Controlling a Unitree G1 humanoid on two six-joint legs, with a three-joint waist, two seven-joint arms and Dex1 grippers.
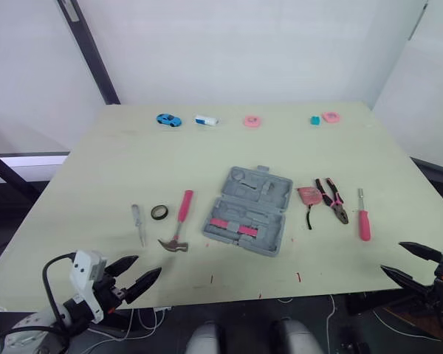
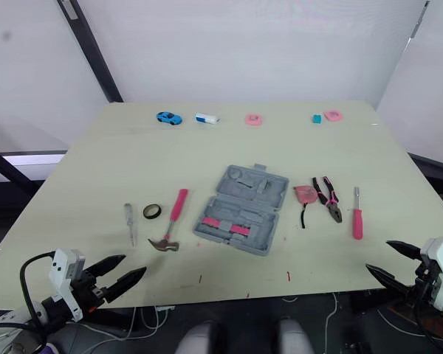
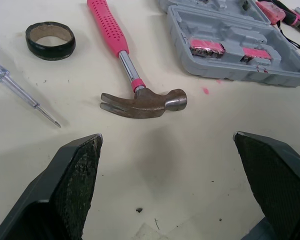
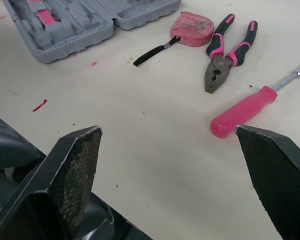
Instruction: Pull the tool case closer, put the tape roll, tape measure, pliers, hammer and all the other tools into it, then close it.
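Left pincer (image 1: 148, 265) hovers at the near edge of the table (image 1: 96, 169), spread wide and empty. Right pincer (image 1: 391, 256) sits off the near right edge, also wide and empty. Tool case (image 1: 249, 210) lies open and flat, well ahead and between the two, to the right of the left pincer and to the left of the right one. It is grey moulded plastic, so probably stiff, light and quick to slide on this smooth top. The best hold looks like the thin near rim of the near half; a pull from one corner may swing it round. Hammer (image 1: 179, 221) lies straight ahead of the left pincer, head toward it. It is likely head-heavy, so take it at the neck just behind the head. Tape roll (image 1: 159, 212) and small screwdriver (image 1: 138, 223) lie just beyond, both light. Ahead of the right pincer, the pink-handled screwdriver (image 1: 363, 217) is nearest, with pliers (image 1: 332, 199) and tape measure (image 1: 308, 195) further off toward the case. Eye views give the whole layout and the far half's empty recesses. Left wrist view adds the roll's cardboard core, the small screwdriver's clear handle, the hammer's brown claw head and pink inserts seated in the near half. Right wrist view adds a black strap trailing from the tape measure, the pliers' nose pointing back at the pincer, and red marks (image 4: 40, 105) on the table.
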